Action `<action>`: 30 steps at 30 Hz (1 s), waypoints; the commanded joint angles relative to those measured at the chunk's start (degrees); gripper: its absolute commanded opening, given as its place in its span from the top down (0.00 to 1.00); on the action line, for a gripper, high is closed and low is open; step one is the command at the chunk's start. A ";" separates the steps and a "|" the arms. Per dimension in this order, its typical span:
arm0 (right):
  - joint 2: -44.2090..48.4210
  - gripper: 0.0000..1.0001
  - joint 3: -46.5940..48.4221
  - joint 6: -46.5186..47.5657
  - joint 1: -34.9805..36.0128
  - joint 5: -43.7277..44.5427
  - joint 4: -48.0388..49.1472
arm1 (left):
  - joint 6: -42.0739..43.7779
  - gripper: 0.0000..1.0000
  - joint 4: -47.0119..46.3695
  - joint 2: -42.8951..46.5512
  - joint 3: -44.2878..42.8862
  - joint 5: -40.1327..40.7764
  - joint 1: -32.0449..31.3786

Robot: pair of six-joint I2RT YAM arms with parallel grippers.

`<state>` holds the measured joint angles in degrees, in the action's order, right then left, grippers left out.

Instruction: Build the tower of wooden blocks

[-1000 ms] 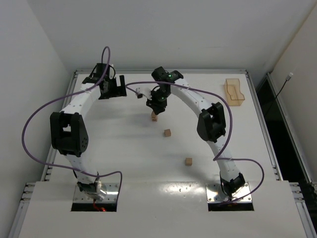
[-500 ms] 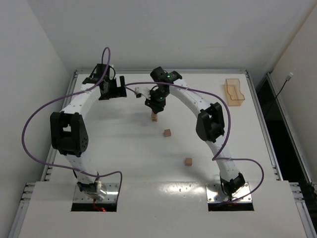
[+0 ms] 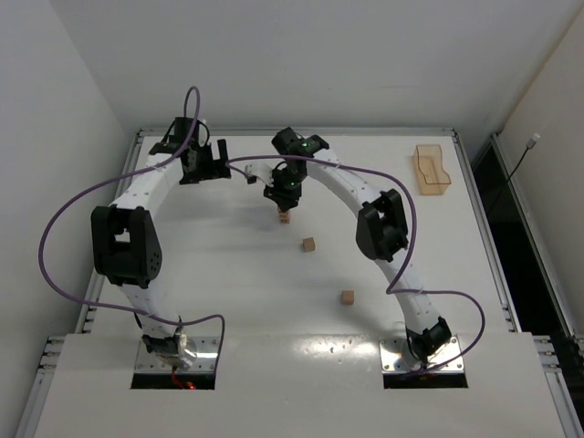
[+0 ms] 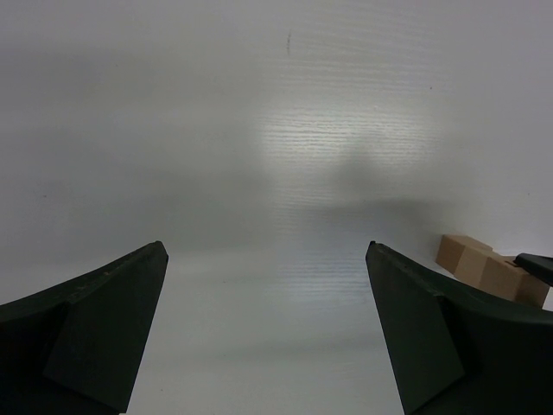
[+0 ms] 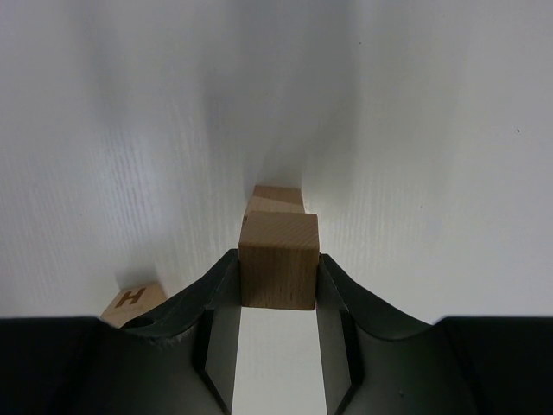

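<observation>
On the far middle of the table point(image 3: 228, 274), your right gripper point(image 3: 285, 196) is clamped on the held cube point(image 5: 278, 261), fingers point(image 5: 216, 285) pressed on both of its sides. It's sitting right over the base cube point(image 5: 276, 198), pretty well lined up in the right wrist view. Honestly can't tell if the two are touching or if there's a sliver of air between them.

Your left gripper point(image 4: 266, 249) is up at the far left, wide open with nothing in it, hanging above bare table. From its wrist view the two tan cubes peek in at the right edge.

Two loose ones are still lying flat. The mid cube point(image 3: 309, 245) is a bit toward the bases from the stack, and the near cube point(image 3: 347, 297) is closer to your right arm's base, well apart from it.

The orange tray point(image 3: 432, 170) is off in the far right corner.
</observation>
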<state>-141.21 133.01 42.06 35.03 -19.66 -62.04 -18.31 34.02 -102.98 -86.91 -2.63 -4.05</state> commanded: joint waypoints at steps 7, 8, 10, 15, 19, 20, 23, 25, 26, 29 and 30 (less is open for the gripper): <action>0.41 1.00 2.08 0.21 -0.22 0.15 0.34 | -0.33 0.00 -1.15 -0.38 -0.54 -1.58 0.63; 0.41 1.00 2.08 0.21 -0.22 0.15 0.34 | -0.33 0.00 -1.15 -0.38 -0.54 -1.58 0.63; 0.41 1.00 2.08 0.21 -0.22 0.15 0.34 | -0.33 0.00 -1.15 -0.38 -0.54 -1.58 0.63; 0.93 1.00 2.08 0.21 -0.22 0.15 0.34 | -0.33 0.00 -1.15 -0.91 -0.54 -1.58 0.63; 0.93 1.00 1.56 0.21 -0.22 0.15 0.34 | -0.33 0.00 -1.15 -0.91 -0.54 -1.58 0.63; 0.93 1.00 1.55 0.21 -0.22 0.15 0.34 | -0.33 0.00 -1.15 -0.91 -0.54 -1.58 0.63; 1.46 1.00 0.94 0.21 -0.22 0.15 0.34 | -0.33 0.00 -1.15 -0.91 -0.54 -1.58 0.63; 1.46 1.00 0.93 0.21 -0.22 0.15 0.34 | -0.33 0.00 -1.15 -0.91 -0.54 -1.58 0.63; 2.07 1.00 0.93 0.21 -0.22 0.15 0.34 | -0.33 0.00 -1.15 -0.91 -0.54 -1.58 0.63; 2.08 1.00 0.41 0.21 -0.22 0.15 0.34 | -0.33 0.00 -1.15 -0.91 -0.54 -1.58 0.63; 2.60 1.00 0.41 0.21 -0.22 0.15 0.34 | -0.33 0.00 -1.15 -1.43 -0.54 -1.58 0.63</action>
<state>-141.21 132.99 42.02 35.00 -19.46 -62.02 -18.31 33.98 -103.33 -86.91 -3.66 -4.05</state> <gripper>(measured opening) 0.314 0.996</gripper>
